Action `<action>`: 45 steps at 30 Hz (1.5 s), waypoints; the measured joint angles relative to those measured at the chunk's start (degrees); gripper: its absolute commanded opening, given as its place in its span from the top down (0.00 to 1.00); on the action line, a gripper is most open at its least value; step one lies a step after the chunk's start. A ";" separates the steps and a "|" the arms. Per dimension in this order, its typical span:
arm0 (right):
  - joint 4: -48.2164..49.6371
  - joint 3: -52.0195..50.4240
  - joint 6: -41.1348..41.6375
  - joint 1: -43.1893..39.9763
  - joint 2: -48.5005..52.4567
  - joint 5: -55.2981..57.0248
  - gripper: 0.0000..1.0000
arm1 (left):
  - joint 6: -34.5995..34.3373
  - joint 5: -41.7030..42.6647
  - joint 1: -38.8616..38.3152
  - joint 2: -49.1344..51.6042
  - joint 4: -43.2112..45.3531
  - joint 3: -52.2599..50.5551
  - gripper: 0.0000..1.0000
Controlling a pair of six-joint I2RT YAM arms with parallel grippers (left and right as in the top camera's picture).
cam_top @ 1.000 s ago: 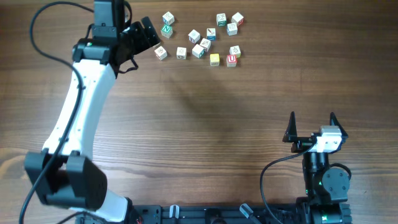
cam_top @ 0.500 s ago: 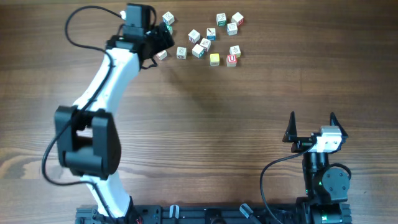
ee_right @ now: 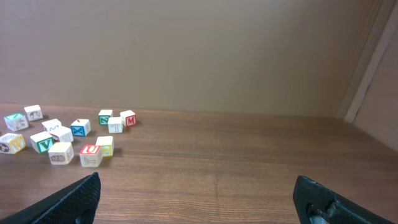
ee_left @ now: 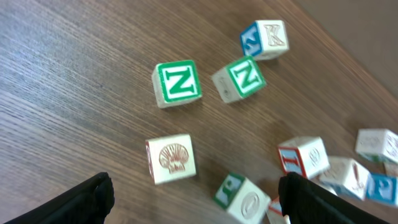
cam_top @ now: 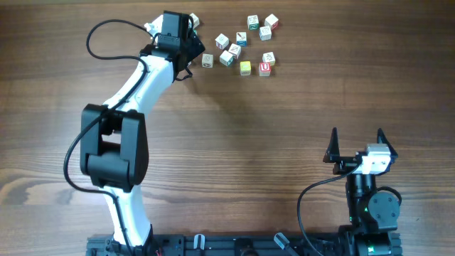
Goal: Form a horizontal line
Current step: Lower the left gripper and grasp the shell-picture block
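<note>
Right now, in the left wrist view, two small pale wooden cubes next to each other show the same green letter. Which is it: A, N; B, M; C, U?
A: the wooden cube and its rotated neighbour each show a green N.

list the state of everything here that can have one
left tool, open, empty, aimed at the shell block
right tool, open, empty, far from the blocks
shell block, flat on the table, not gripped
green n blocks, loose, apart from each other
yellow block, loose, beside the red u block
block cluster, scattered, no row of three yet
</note>
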 measured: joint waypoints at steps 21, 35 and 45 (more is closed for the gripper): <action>0.00 0.00 0.00 0.00 -0.02 0.00 0.00 | -5.03 -2.32 0.00 4.92 3.65 0.04 0.24; 0.00 0.00 0.00 0.00 -0.02 0.00 0.00 | -5.03 -4.20 0.00 7.04 6.84 0.09 0.24; 0.00 0.00 0.00 0.00 0.00 0.00 0.00 | -3.23 -4.59 -0.07 9.18 6.51 0.39 0.50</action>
